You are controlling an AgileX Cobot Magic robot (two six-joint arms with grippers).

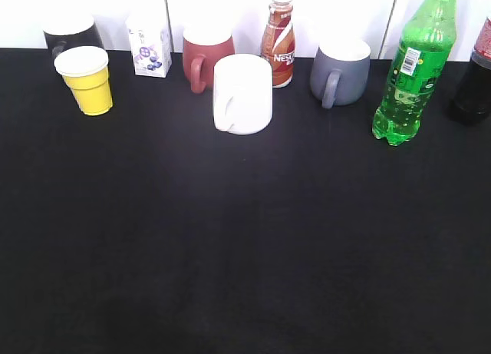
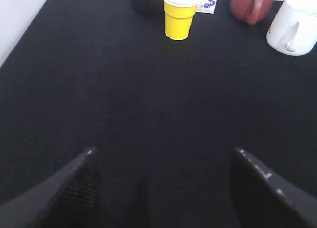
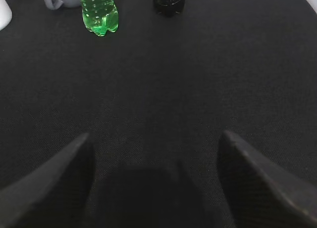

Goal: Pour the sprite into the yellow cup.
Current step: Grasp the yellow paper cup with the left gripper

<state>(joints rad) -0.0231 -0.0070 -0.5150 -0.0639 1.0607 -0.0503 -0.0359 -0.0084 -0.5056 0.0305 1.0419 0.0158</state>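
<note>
Sprite [image 1: 406, 77] stood at my 1 o'clock, looked part-full, slick, squeezable; judged mid-body grip safest. Yellow cup [image 1: 90, 81] light, tippy. My right end effector [image 3: 153, 154] released, left end effector [image 2: 163, 161] too.

You've got bright green sprite [image 3: 98, 13] ahead-left of right pincer [image 3: 153, 183], yellow cup [image 2: 179, 18] w/ white rim ahead of left pincer [image 2: 163, 188]; black table [image 1: 245, 239].

Black table [image 1: 230, 246] with cups, bottles
</note>
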